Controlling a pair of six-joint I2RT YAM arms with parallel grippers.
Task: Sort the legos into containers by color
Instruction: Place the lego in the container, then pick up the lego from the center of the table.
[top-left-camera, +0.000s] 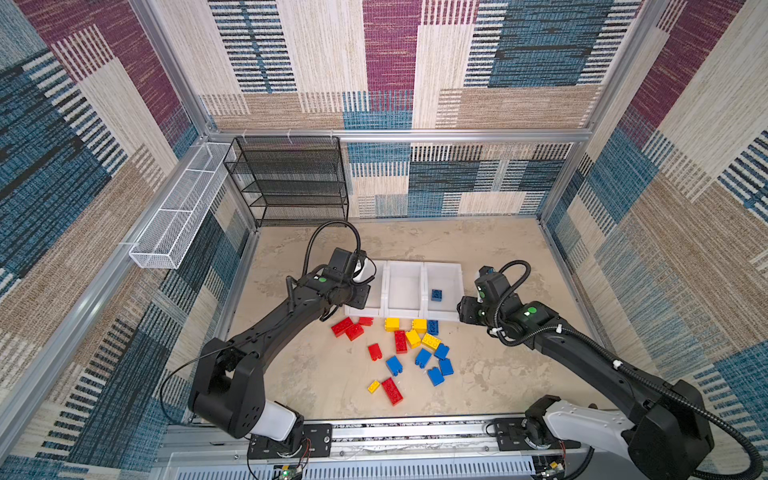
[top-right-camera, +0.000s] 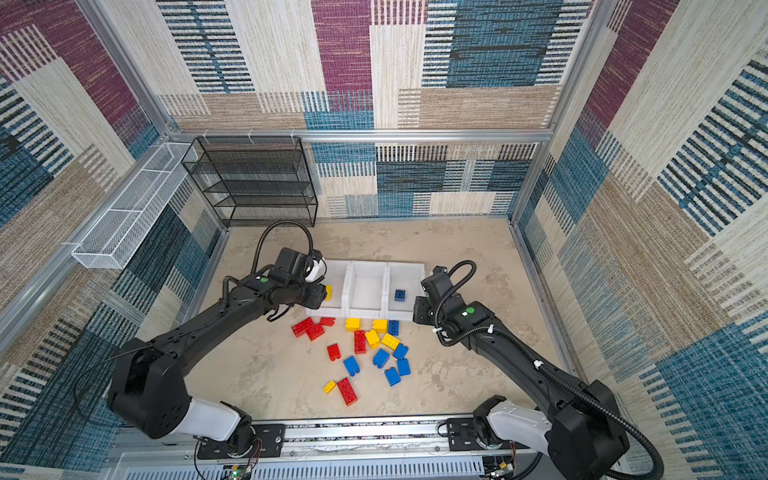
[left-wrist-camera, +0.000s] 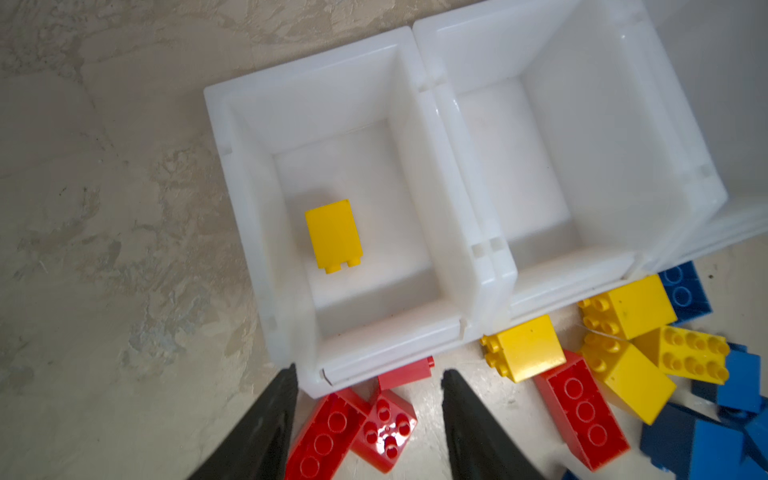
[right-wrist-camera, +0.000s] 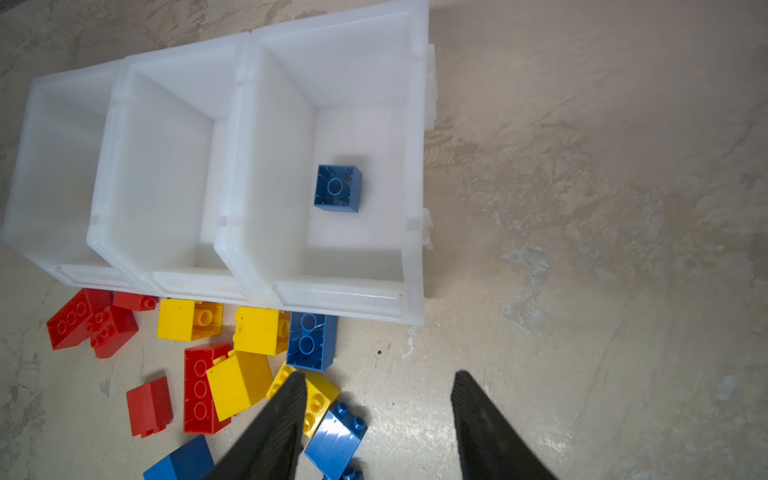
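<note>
My left gripper (left-wrist-camera: 369, 372) is open and holds nothing. It hangs over the near edge of the left bin (left-wrist-camera: 249, 199). One yellow lego (left-wrist-camera: 334, 235) lies on its side inside that bin.

My right gripper (right-wrist-camera: 378, 374) is open too, with nothing in it. It hangs over the table (top-left-camera: 311, 374), close to the near right corner of the right bin (right-wrist-camera: 270, 166). One blue lego (right-wrist-camera: 337, 188) sits in that bin, bottom side up.

The middle bin (right-wrist-camera: 162, 174) stands between the two, joined to both.

The other legos (top-left-camera: 431, 341) lie on the table on the near side of the bins. The red ones are mostly to the left, the yellow ones are in the middle, and most blue ones are nearer and to the right. A few touch the bins' low front lips. A long red lego (top-left-camera: 392, 390) and a small yellow lego (top-left-camera: 374, 386) lie side by side, nearest to me.
</note>
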